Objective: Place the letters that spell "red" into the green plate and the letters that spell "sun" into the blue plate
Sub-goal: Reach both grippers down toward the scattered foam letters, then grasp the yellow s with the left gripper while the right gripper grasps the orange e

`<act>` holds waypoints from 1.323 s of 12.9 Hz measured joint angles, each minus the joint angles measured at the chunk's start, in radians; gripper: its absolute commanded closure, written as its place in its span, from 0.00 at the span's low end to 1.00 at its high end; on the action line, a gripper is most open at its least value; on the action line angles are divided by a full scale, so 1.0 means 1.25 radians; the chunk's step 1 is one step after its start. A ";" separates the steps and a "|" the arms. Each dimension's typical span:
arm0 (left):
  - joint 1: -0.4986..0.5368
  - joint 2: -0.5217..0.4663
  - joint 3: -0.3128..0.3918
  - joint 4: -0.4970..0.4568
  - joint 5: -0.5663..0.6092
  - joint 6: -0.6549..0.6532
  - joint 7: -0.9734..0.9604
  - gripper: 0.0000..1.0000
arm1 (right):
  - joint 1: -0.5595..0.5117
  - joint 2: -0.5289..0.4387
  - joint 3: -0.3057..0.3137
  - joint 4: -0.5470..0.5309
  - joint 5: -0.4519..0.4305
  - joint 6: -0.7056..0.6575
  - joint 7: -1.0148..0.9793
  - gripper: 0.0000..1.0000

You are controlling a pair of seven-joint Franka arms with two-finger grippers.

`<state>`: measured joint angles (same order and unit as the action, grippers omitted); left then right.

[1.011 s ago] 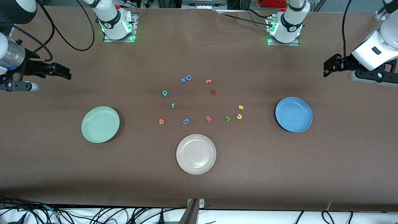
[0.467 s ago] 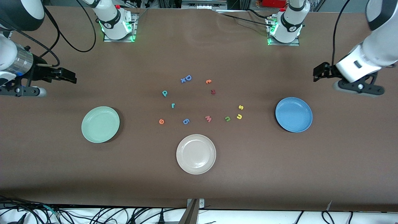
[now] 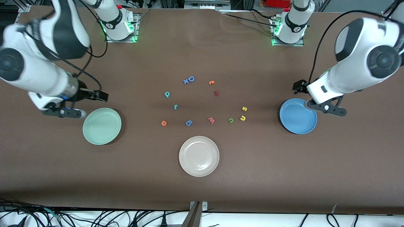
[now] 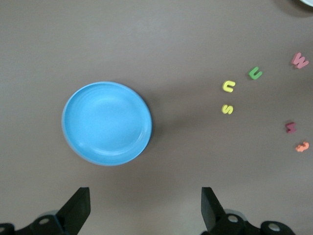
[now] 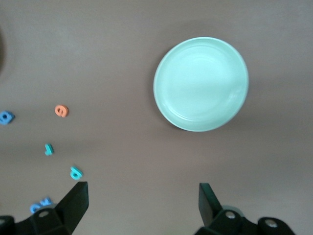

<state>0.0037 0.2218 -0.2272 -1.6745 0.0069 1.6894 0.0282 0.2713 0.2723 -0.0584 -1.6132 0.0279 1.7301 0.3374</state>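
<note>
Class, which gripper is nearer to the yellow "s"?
Left. The open left gripper is by the blue plate, nearer the yellow "s"; the open right gripper is by the green plate.

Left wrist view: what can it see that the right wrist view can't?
Only the left wrist view shows the blue plate, the yellow "u", yellow "s" and green "n". Only the right wrist view shows the green plate, the orange "e", teal "r" and teal "d". Both show brown table and open jaws, holding nothing.
</note>
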 measured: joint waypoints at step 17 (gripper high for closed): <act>-0.201 0.224 -0.008 -0.199 0.063 0.492 -0.389 0.00 | 0.190 0.204 0.002 -0.137 0.000 0.506 0.498 0.00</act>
<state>-0.2476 0.5018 -0.2366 -1.9237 0.0851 2.3046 -0.4577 0.5084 0.5269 -0.0562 -1.7850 0.0285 2.3632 0.9601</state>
